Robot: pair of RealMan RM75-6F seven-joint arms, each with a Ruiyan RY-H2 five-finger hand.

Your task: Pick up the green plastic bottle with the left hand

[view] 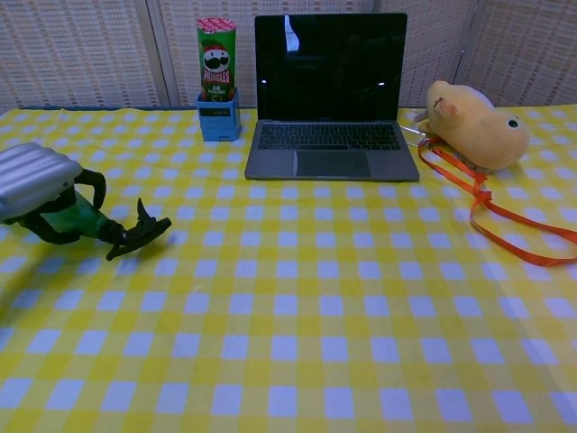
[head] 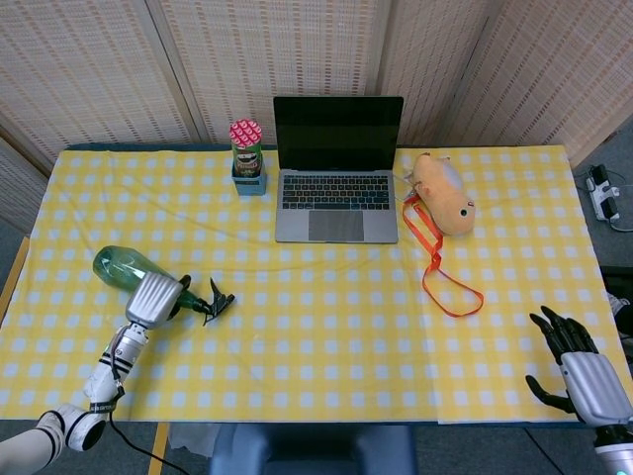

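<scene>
The green plastic bottle (head: 121, 267) lies on its side at the left of the yellow checked table, its black spray nozzle (head: 214, 304) pointing right. My left hand (head: 153, 299) grips the bottle's neck, fingers curled around it. In the chest view the left hand (view: 36, 188) wraps the bottle (view: 79, 219) and the nozzle (view: 137, 233) stands slightly off the cloth. My right hand (head: 584, 374) hovers at the table's front right corner, fingers spread and holding nothing.
A laptop (head: 336, 183) stands open at the back centre, with a Pringles can (head: 246, 148) in a blue holder to its left. A plush toy (head: 442, 193) with an orange strap (head: 440, 267) lies to the right.
</scene>
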